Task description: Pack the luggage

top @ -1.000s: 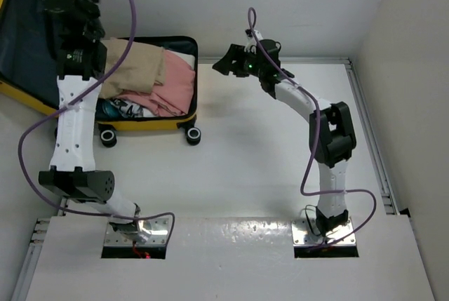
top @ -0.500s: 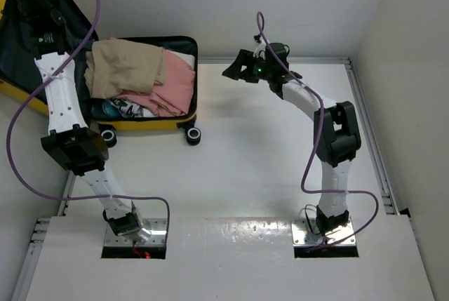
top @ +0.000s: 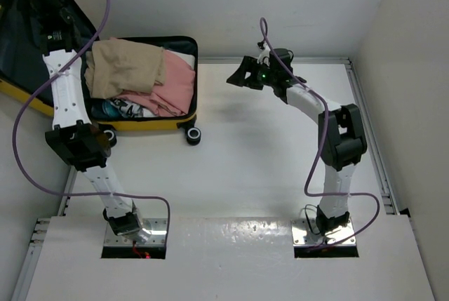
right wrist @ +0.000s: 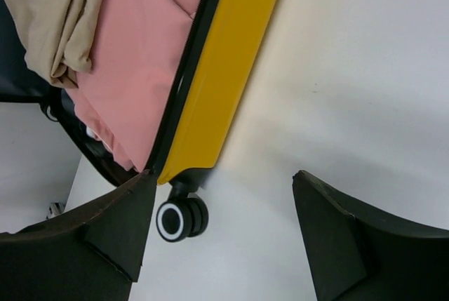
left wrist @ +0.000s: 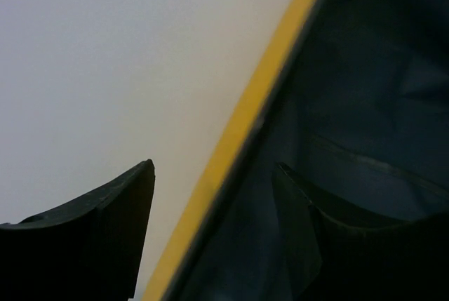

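The lid point(left wrist: 238, 139) of the luggage point(top: 151, 124) is straddled by the released left gripper point(left wrist: 214, 168), upper left. The right gripper point(right wrist: 224, 175) is held spread, empty.

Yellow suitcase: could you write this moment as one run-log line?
yellow suitcase: open, beige and pink clothes inside | left gripper: open around lid rim | right gripper: open, empty, beside suitcase

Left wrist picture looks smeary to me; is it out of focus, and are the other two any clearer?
Left wrist view: soft all over, the luggage rim and lining blurred. Right wrist view: sharp, wheel crisp, soft shadow beside the shell. Top external view: clear, glare on the metal base plate.
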`<state>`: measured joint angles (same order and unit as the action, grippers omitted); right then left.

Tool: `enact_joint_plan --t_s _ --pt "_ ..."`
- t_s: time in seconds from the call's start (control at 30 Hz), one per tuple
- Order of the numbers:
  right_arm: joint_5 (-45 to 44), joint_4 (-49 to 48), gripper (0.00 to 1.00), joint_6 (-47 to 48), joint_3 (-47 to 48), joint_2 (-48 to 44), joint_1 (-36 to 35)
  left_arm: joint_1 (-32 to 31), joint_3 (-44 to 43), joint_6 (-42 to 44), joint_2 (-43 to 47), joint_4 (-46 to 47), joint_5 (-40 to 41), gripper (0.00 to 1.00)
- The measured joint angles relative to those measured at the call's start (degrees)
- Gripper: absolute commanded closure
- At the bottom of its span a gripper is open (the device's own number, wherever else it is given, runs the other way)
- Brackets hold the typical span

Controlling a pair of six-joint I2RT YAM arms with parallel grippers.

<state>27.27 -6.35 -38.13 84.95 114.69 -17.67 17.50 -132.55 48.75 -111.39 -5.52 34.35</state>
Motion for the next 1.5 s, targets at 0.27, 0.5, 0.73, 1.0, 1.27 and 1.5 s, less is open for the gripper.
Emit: enact_joint_plan --t_s 0.27,0.5,0.73,1.0,1.27,1.5 --pt "0.0 0.7 0.23 0.2 -1.4 -0.5 1.0 -3.5 2.5 -2.7 -0.3 -4.7 -4.1 0.26" --pt "0.0 1.5 0.23 0.2 0.1 -0.3 1.0 -1.4 -0.4 -2.6 -3.1 -4.6 -2.0 0.23" --pt "0.0 1.6 0.23 0.1 1.6 -0.2 0.2 -0.2 3.3 -2.0 -1.7 -1.3 -3.7 0.23" --pt "-0.1 2.1 0.23 0.0 1.6 0.7 -0.6 0.6 4.2 -1.3 -1.0 0.0 -5.0 0.26" --pt "-0.2 2.1 0.23 -0.2 1.6 0.7 -0.9 2.1 10.6 -3.4 5.9 -3.1 -14.5 0.28" --pt "-0.2 2.1 0.23 -0.2 1.6 0.7 -1.5 -3.9 14.1 -4.0 14.9 -2.6 -16.4 0.26"
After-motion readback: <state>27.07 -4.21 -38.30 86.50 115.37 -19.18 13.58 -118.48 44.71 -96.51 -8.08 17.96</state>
